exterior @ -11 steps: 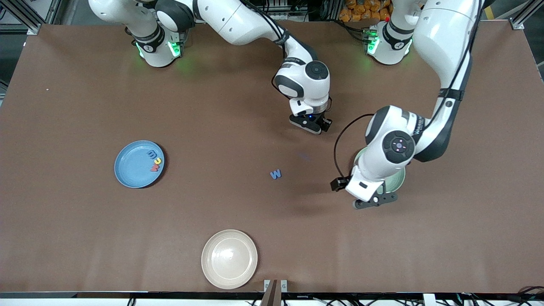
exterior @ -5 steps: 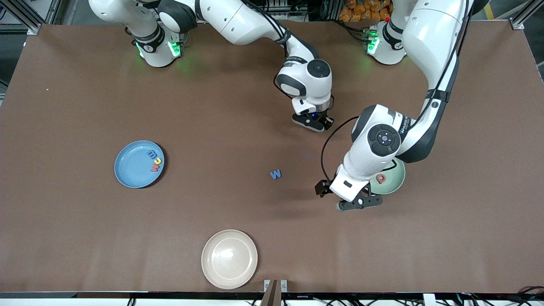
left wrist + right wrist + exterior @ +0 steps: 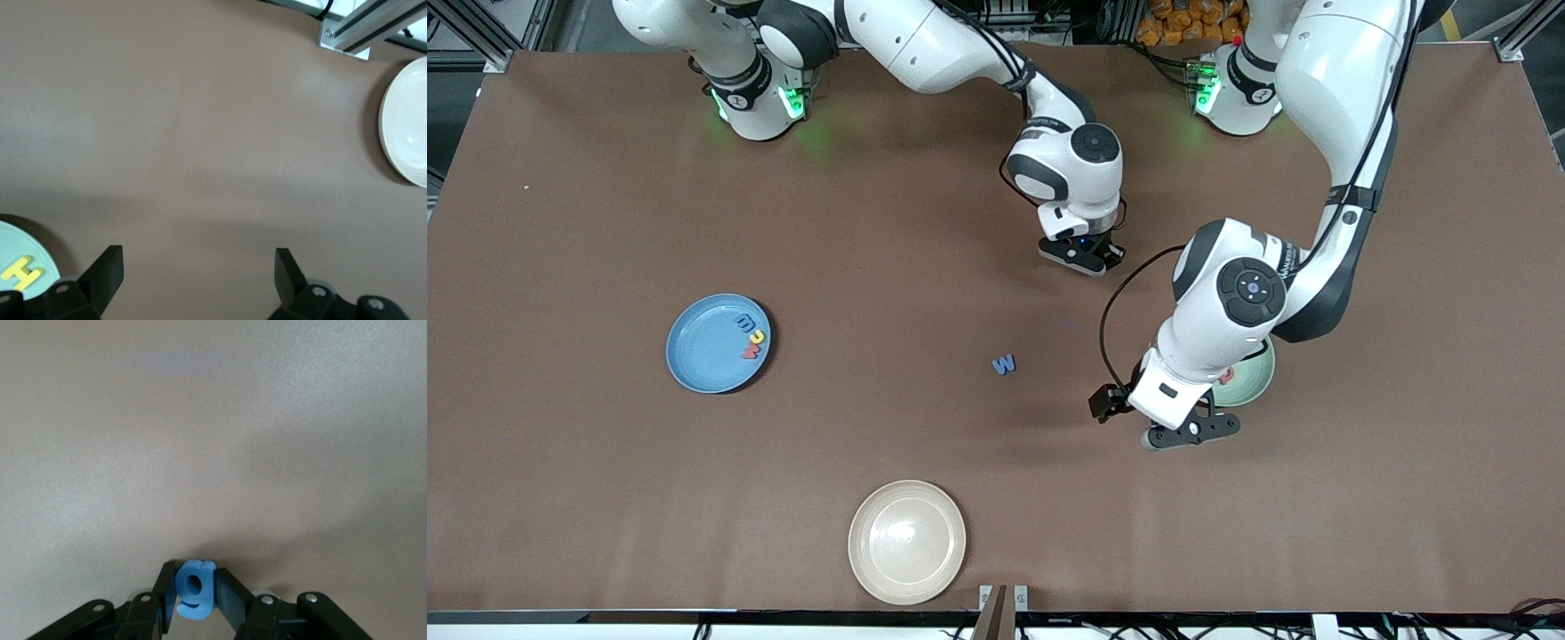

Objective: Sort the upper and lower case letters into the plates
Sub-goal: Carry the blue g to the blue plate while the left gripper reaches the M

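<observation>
My right gripper (image 3: 1083,260) is low over bare table and shut on a small blue letter g (image 3: 193,590), which stands upright between its fingers (image 3: 235,595). A blue W (image 3: 1004,364) lies loose mid-table. The blue plate (image 3: 698,351) holds a blue m (image 3: 743,322), a yellow u (image 3: 758,336) and a red w (image 3: 751,352). My left gripper (image 3: 198,257) hangs open and holds nothing, over bare table beside the pale green plate (image 3: 1254,380). That plate (image 3: 17,248) holds a yellow H (image 3: 20,273), and a red letter (image 3: 1226,377) peeks out under the left arm.
A cream plate (image 3: 907,541) with nothing on it sits near the table edge closest to the front camera and also shows in the left wrist view (image 3: 407,127). A metal bracket (image 3: 347,33) stands at that edge.
The left arm has risen a little and shifted slightly toward the middle of the table, uncovering part of the pale green plate. The right gripper has barely shifted.
</observation>
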`<state>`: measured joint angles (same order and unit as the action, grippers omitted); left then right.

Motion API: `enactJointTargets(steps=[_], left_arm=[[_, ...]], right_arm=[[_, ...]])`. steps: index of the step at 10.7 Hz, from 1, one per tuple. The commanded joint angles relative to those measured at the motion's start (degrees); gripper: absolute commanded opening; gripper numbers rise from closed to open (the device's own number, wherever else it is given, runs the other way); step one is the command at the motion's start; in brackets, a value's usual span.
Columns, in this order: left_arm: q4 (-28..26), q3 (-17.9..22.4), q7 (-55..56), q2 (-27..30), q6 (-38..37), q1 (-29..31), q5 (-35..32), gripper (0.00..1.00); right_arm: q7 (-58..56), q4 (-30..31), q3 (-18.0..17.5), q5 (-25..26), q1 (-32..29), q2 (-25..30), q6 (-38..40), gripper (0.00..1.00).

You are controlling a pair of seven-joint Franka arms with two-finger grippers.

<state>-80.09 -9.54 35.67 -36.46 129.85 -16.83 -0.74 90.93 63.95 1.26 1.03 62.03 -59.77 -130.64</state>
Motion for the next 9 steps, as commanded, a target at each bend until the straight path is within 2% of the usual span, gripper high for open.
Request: enactJointTargets(steps=[1, 6, 9], left_arm=[[0.81, 0.14, -2.7, 0.16, 0.05, 0.13, 1.35, 1.0], [0.81, 0.14, -3.15, 1.21, 0.05, 0.57, 1.27, 1.0], [0.72, 0.22, -3.32, 1.39, 0.05, 0.4, 1.18, 1.0]], right_arm=[[-5.03, -0.49, 0.14, -5.23, -1.29, 0.88, 4.07, 0.0], [-6.8, -0.14, -0.12, -6.66, -4.45, 4.74, 7.24, 0.0], [-13.46, 2.83, -1.87, -8.33, -10.67, 10.52, 14.69, 0.0]])
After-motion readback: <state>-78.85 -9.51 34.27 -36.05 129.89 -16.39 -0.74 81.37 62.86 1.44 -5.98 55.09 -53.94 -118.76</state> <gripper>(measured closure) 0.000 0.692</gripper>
